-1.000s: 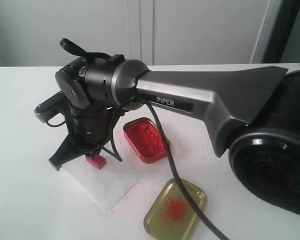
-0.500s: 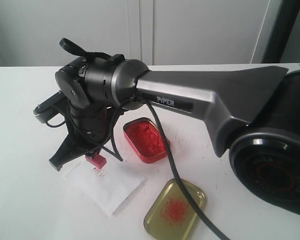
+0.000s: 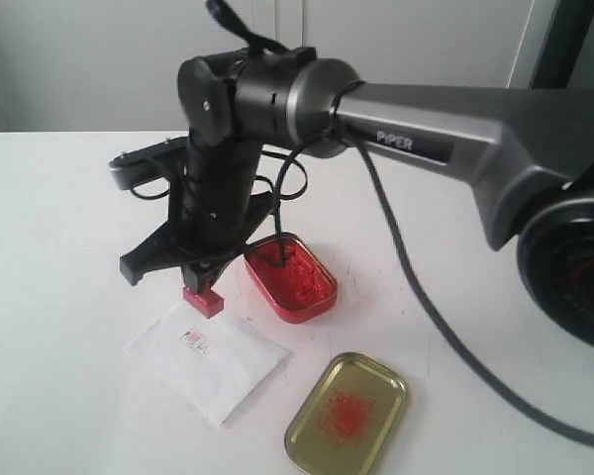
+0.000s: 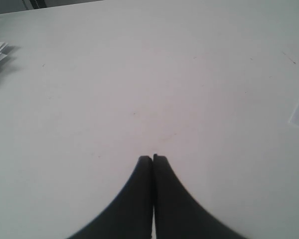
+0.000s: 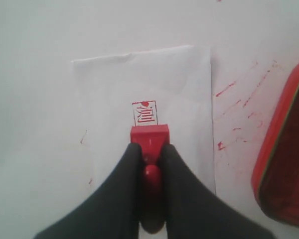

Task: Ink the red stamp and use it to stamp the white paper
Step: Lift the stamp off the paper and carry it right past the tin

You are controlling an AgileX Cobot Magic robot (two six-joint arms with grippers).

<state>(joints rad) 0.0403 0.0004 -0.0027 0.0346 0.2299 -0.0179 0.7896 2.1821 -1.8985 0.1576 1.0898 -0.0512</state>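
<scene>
Red tin (image 3: 317,310): rounded rectangle, open, packed with crumbly red ink paste (image 3: 287,272) — 2 o'clock from the white paper (image 3: 218,371).
Gold lid (image 3: 381,381): shiny, shallow, red smear inside; 4 o'clock from the paper.
Paper: thin, creased, small red imprint (image 3: 194,339).
Right gripper (image 5: 149,148): clamped on the red stamp (image 3: 202,300) — a stepped plastic block at the paper's 12 o'clock edge.
Left gripper (image 4: 153,158): tips pressed together, empty, over bare white table (image 4: 139,74).
</scene>
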